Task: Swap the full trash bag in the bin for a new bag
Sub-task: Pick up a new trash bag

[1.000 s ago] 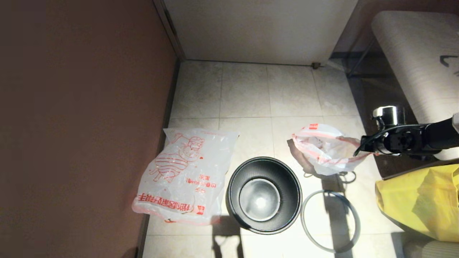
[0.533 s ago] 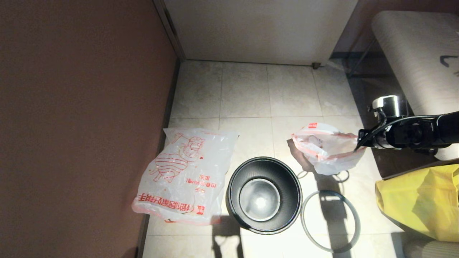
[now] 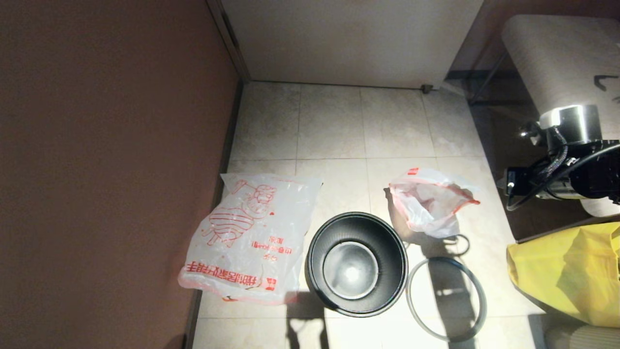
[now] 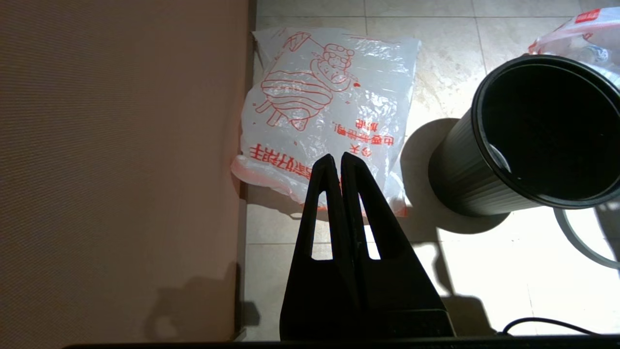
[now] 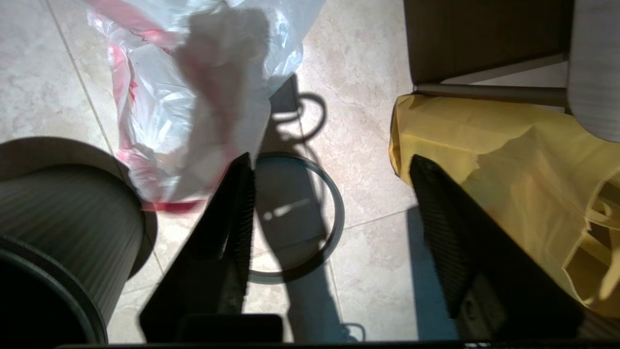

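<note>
The full trash bag (image 3: 428, 201), a crumpled translucent white plastic sack with red trim, sits on the pale floor tiles right of centre in the head view, out of the bin and just up-right of it. That half of the job looks done. The bin (image 3: 357, 264), a small round black plastic pail with a ribbed wall and a shiny silver floor, stands empty at lower centre. Its thin grey hoop (image 3: 446, 299) lies flat on the tiles to its lower right, close by but off the rim.

What is left, by my reading: the new bag (image 3: 252, 237), a thin, glossy translucent white sheet printed with a red striped cartoon figure and red characters, lies flat at lower left against the brown wall, untouched. It has yet to be opened, set in the bin and pinned with the hoop.

The right gripper (image 5: 329, 169) hangs at the right edge of the head view, jaws apart and holding nothing, the full bag's rim beside one finger. The left gripper (image 4: 336, 160) is parked above the new bag, fingers pressed together. A big crinkled yellow bag (image 3: 566, 271) slumps at lower right.
</note>
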Available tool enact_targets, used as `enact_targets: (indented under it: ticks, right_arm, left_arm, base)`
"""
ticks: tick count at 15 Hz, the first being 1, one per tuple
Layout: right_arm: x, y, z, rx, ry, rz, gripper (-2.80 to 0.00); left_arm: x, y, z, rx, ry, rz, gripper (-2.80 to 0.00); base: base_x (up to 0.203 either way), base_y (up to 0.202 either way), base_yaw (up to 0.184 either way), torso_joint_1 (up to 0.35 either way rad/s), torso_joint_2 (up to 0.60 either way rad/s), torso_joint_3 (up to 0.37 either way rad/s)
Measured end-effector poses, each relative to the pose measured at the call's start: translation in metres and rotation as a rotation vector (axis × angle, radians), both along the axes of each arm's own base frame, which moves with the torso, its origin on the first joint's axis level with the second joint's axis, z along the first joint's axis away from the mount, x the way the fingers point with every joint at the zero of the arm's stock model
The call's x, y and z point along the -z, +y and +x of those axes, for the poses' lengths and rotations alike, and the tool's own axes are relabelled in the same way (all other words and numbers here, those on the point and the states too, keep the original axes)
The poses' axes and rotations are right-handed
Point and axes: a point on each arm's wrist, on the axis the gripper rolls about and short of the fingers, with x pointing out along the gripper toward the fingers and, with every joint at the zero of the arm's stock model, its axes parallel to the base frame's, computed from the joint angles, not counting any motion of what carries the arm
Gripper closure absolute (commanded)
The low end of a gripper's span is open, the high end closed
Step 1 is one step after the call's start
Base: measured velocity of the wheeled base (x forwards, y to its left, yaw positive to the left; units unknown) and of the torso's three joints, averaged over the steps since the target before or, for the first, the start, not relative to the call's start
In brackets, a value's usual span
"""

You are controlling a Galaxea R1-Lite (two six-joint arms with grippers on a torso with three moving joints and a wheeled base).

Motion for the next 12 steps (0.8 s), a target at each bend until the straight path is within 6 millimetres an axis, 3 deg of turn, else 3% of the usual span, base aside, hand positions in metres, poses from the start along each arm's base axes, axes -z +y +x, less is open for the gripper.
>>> enact_targets:
  ticks: [8,12]
  right_arm:
    - [-0.052,-0.001,-0.066,0.002,-0.057,0.027,0.00]
    - [-0.085,0.006,-0.131,-0.052,-0.091,0.039,0.00]
  left_arm:
    - [0.000,0.000,0.000,0.000,0.000,0.000,0.00]
    - [0.000,0.000,0.000,0.000,0.000,0.000,0.00]
  base:
    - [0.000,0.000,0.000,0.000,0.00,0.000]
    - [0.000,0.000,0.000,0.000,0.00,0.000]
